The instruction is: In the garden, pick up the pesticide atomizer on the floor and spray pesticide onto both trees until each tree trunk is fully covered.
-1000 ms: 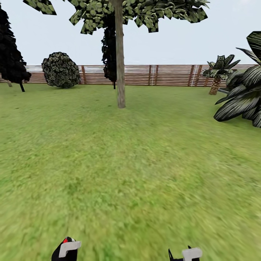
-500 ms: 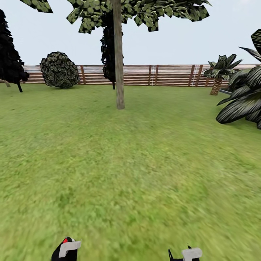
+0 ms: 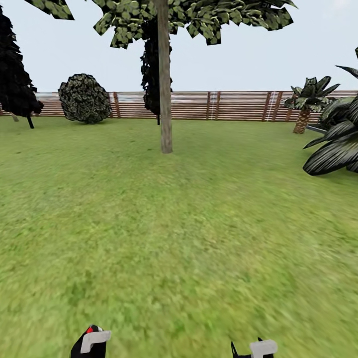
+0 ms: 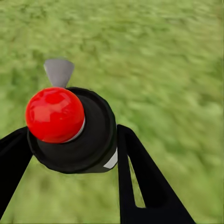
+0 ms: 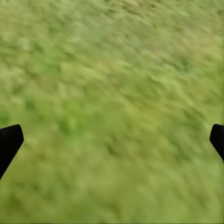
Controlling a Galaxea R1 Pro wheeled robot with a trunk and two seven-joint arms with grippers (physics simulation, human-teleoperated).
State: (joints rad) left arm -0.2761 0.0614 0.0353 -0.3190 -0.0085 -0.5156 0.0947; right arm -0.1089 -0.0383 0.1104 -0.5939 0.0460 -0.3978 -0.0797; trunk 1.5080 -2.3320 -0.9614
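Left gripper [image 4: 70, 140]: closed on the pesticide atomizer [image 4: 70, 133], a black body with a red ball top and a grey nozzle, carried low over the grass; its tip also shows at the near left edge of the head view.
Right gripper [image 5: 112, 135]: spread wide and carrying nothing, only the two black fingertips at the frame edges over blurred grass.
Just changed: compared with a second ago the whole head view has shifted slightly; the tree trunk [image 3: 164, 79] sits a little lower and looks slightly larger, so I judge the base is rolling toward it.
Meaning for the task: pick-up looks done; spraying has not begun, since the trunk is well apart across the lawn [image 3: 179, 238].
Far left: dark conifer [image 3: 17, 74], then a round bush [image 3: 84, 98].
Far back: slatted wooden fence [image 3: 233, 105].
Far right: short palm [image 3: 308, 99] and a broad-leaved plant [image 3: 335, 144].
Obstacles: none visible between robot and trunk.
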